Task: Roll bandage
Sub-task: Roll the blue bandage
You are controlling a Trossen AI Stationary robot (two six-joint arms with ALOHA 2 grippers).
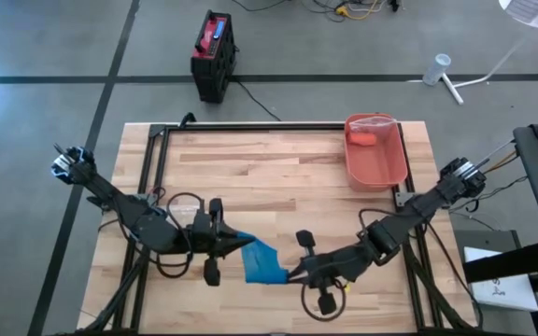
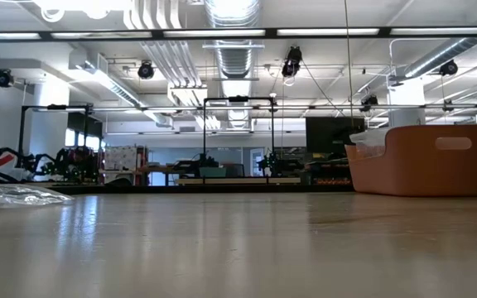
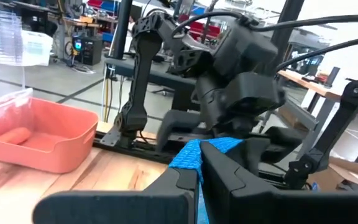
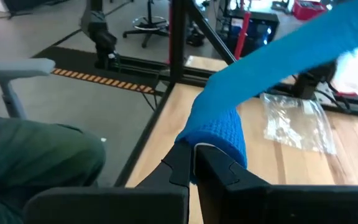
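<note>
- Wooden desk (image 1: 278, 177) on a grey workshop floor; an orange bin (image 1: 375, 152) stands at its far right corner
- Blue bandage (image 1: 262, 262) held above the near edge, stretched between both arms
- Left pincer (image 1: 247, 242) clamped on one end of the bandage
- Right pincer (image 1: 290, 274) clamped on the other end
- Step judged: early in rolling; next move calls for turning one end over while the other keeps tension

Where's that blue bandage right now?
In the high view the blue bandage is near the table's front edge, around the middle, stretched between the left gripper and the right gripper, both shut on it.
</note>
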